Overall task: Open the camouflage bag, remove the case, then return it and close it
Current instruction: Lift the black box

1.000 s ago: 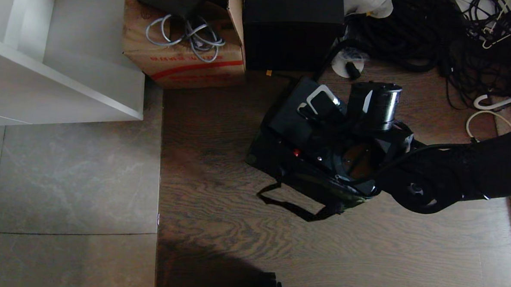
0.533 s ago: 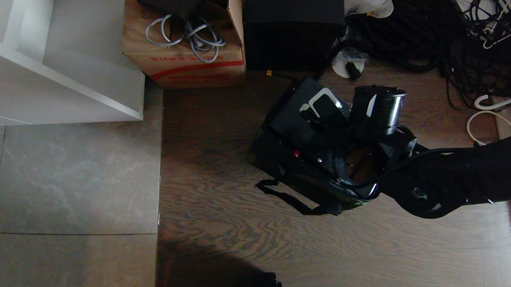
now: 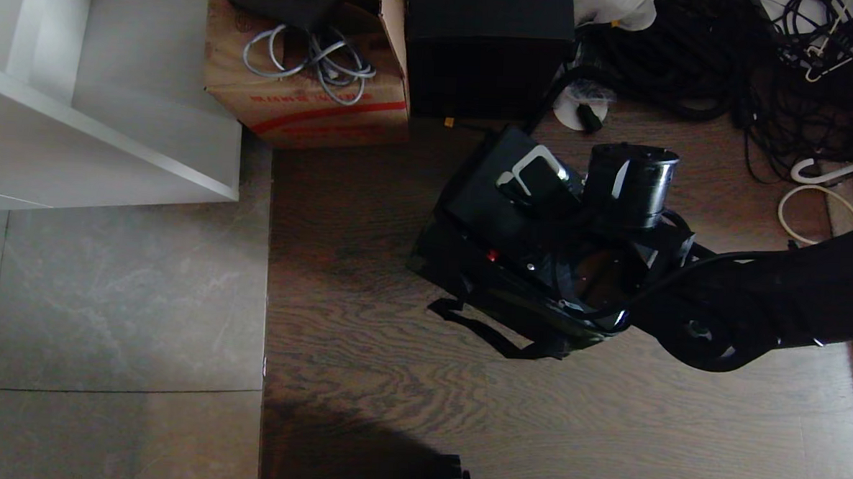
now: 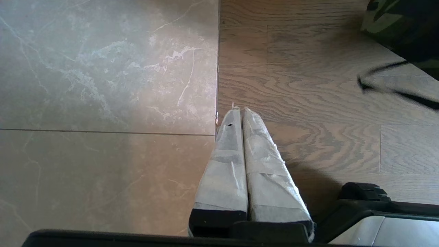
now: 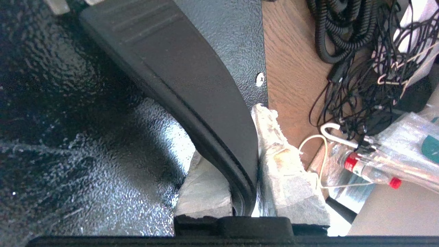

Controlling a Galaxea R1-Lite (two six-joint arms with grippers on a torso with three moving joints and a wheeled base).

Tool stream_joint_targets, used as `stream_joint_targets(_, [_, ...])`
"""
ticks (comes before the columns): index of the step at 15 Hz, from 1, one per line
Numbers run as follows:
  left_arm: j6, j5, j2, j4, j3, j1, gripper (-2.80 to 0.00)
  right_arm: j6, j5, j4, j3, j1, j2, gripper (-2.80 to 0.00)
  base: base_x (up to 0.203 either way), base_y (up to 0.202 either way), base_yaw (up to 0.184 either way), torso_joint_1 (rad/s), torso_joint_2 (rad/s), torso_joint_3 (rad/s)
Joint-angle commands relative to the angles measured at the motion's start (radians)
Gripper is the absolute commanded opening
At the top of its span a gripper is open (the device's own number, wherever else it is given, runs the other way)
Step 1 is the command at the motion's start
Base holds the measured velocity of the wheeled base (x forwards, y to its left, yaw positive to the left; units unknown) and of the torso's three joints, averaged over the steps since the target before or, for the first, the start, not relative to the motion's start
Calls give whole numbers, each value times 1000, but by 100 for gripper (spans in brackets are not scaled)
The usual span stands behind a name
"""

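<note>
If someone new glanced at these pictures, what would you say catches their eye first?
Most striking is the right claw shut on the black handle of the case, which sits tilted in the camouflage bag on the wooden floor. Behind lie a cardboard box and tangled black cables.

the case (image 3: 497,192), gripped by its handle (image 5: 192,85) in the right gripper (image 3: 558,202), has shifted slightly toward the tall black box (image 3: 489,51) and a little upward in the head view. the right arm (image 3: 769,305) has moved with it. the shoulder strap (image 3: 494,336) of the camouflage bag (image 3: 510,301) has drawn in a little.
</note>
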Motion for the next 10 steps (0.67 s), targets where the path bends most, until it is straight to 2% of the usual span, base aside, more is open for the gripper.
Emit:
stream_joint_targets(1, [-1, 0, 0, 0, 11, 0, -280, -6, -13, -6, -2, 5, 5, -280, 0, 0, 0, 0, 0, 0])
stream_joint_targets(8, [32, -4, 0, -6, 10, 0, -280, -7, -21, -5, -25, 5, 16, -280, 0, 0, 0, 0, 0, 0])
stream_joint_targets(10, [51, -37, 2, 2, -39, 0, -280, -7, -22, -5, -26, 5, 18, -280, 0, 0, 0, 0, 0, 0])
